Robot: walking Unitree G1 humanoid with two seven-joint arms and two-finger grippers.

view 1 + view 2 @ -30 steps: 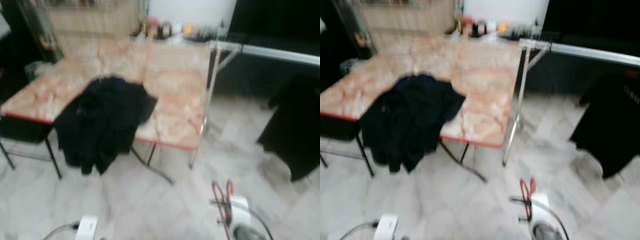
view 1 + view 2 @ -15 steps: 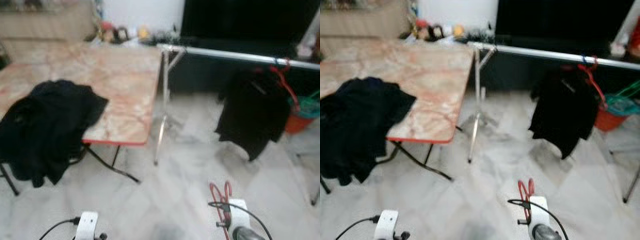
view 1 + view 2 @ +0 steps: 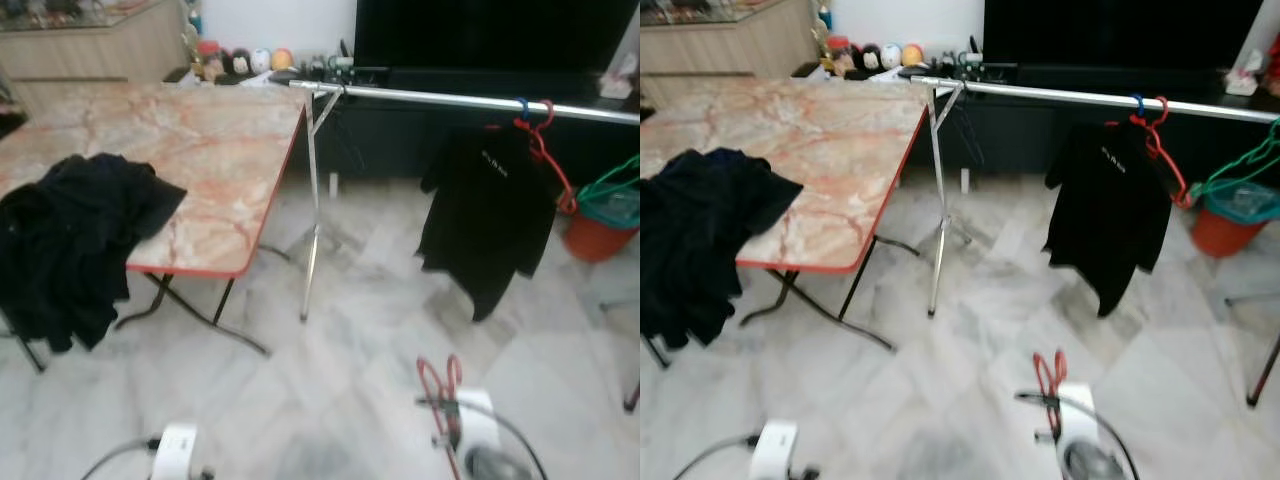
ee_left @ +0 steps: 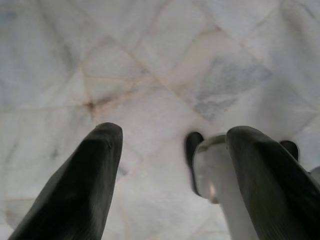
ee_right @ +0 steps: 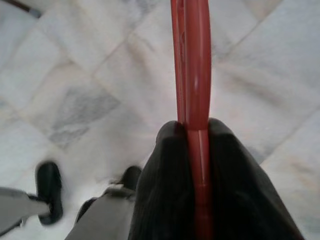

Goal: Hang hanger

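R gripper (image 5: 192, 150) pinched thin red plastic hanger (image 5: 191, 65), carrying; next: approach long silver metal rail (image 3: 450, 97), hook on. L gripper (image 4: 170, 170) spread, idle.

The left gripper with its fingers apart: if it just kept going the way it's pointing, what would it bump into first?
Most likely the marble floor. The left gripper points down at bare tiles, with nothing between its open fingers; depth is hard to judge.

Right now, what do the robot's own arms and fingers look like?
Each gripper has two long, tapered fingers, matte black: left gripper, right gripper. In the head views the wrists end in white housings, with thin black cables looping off them.
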